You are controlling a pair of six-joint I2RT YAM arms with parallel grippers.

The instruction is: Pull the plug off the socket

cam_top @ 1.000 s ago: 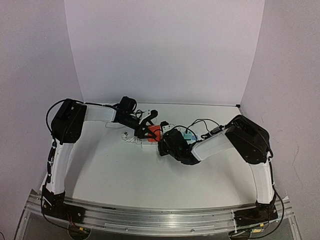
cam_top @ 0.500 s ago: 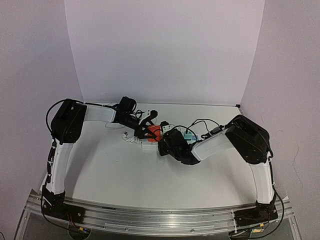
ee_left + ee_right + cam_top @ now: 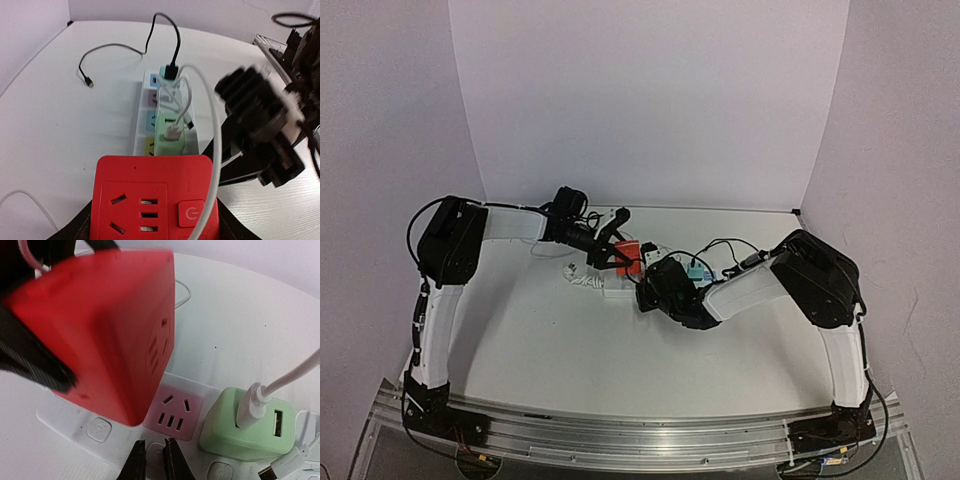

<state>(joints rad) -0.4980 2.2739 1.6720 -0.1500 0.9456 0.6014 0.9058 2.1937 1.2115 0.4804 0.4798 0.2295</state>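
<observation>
**Red plug gripped over the end of the socket**

Closest to the right wrist camera, the right fingers (image 3: pixel 137 463) stand almost together with nothing between them, tips down at the near edge of the socket (image 3: pixel 80 432). The socket is a long white strip lying flat on the table (image 3: pixel 55 105), about mid-table and towards the back, between the two wrists. A row of outlets runs along its top, each with a small coloured label, yellow, pale green, pink and blue among them; small square buttons line its near edge.

Just past those fingers the plug (image 3: pixel 100 330), a red cube with rounded corners, hangs tilted over one end of the strip. The left fingers (image 3: pixel 77 230) clamp it from two sides. One face shows outlet slots and a square power button; its pins are hidden, and I cannot tell whether its lower corner touches the strip.

Next along, the pink outlet (image 3: pixel 172 412) is bare. Beside it a green cube (image 3: pixel 235 432) sits plugged in, with a white cable (image 3: pixel 255 402) in its side. Farther on stands a teal block (image 3: pixel 167 72) with a black cable (image 3: pixel 172 35) rising from it; beyond, a thin lead ends loose on the table.
</observation>
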